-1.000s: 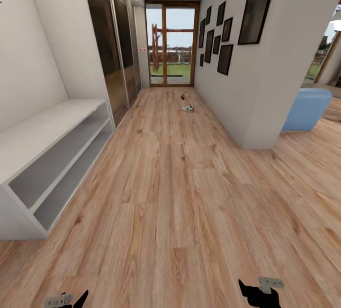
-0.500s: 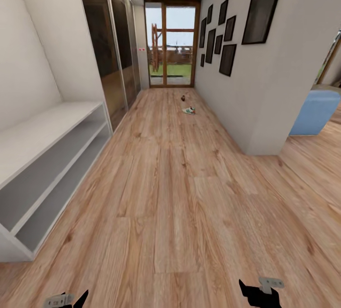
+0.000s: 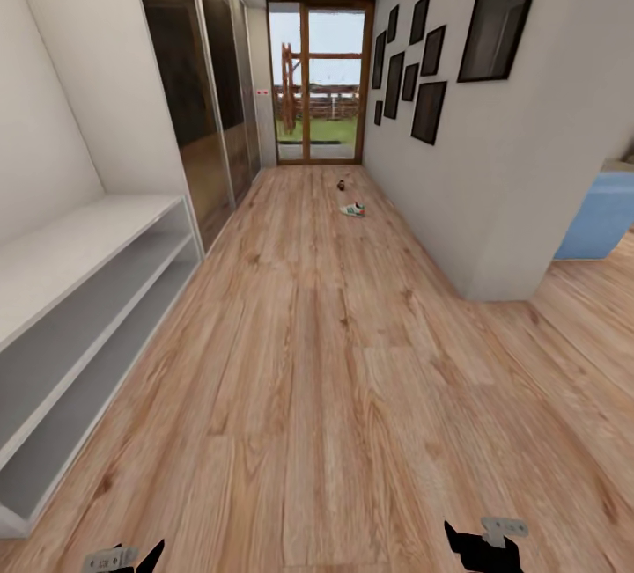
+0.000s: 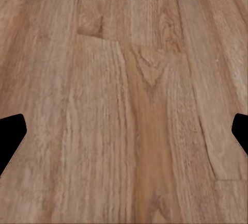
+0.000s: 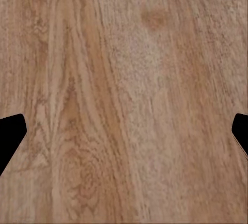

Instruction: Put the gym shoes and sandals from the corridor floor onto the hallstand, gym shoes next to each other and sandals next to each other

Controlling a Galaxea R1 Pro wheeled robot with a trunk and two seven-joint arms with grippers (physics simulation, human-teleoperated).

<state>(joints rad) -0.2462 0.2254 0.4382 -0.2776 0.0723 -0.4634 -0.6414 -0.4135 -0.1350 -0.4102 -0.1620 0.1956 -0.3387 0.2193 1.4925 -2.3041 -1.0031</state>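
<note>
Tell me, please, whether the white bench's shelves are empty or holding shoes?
Empty: both tiers of the white bench show bare; a gym shoe lies far down the corridor.

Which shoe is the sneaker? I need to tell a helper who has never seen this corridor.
Look down the corridor toward the glass door. On the corridor floor near the right wall lies the gym shoe. It is white with green, unlike the smaller dark item beyond it.

Wood floor (image 3: 335, 362); far off: sneaker (image 3: 353, 210); sandal (image 3: 340, 185)
</note>
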